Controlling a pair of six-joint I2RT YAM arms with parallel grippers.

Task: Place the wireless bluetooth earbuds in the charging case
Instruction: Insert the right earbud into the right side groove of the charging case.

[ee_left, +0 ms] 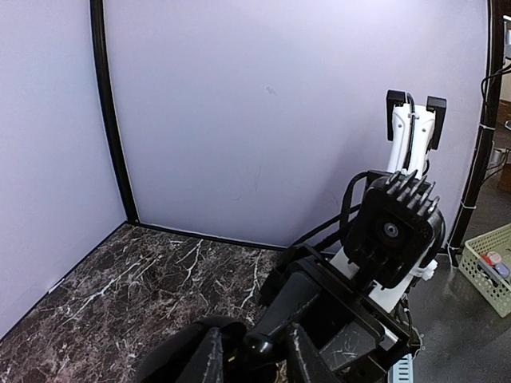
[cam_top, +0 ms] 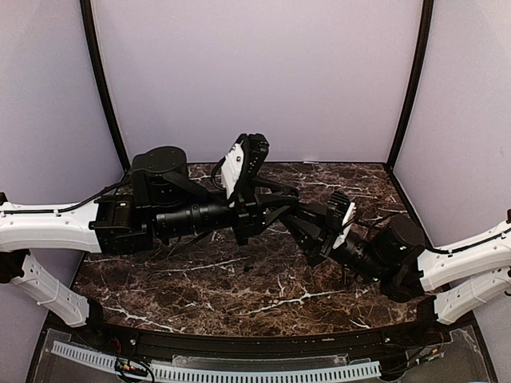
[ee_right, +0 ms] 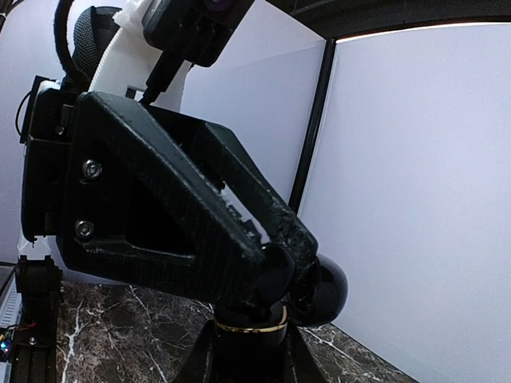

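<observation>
A small charging case [ee_right: 319,289], glossy black and rounded; a thin gold band [ee_right: 251,326] rings it below a bulging dome; it sits pinched between the fingers of the right gripper [ee_right: 249,351]; whether it stands open cannot be told.

Dark brown marble table [cam_top: 239,279] veined in white, inside pale lavender walls [cam_top: 255,80] with black corner posts [cam_top: 104,88]. The left arm [cam_top: 48,227] and right arm [cam_top: 471,259] are white at the outer sides and black toward the middle, where the glossy black charging case [ee_right: 319,291] carries a thin gold band. A pale green basket [ee_left: 487,275] sits far right.
</observation>
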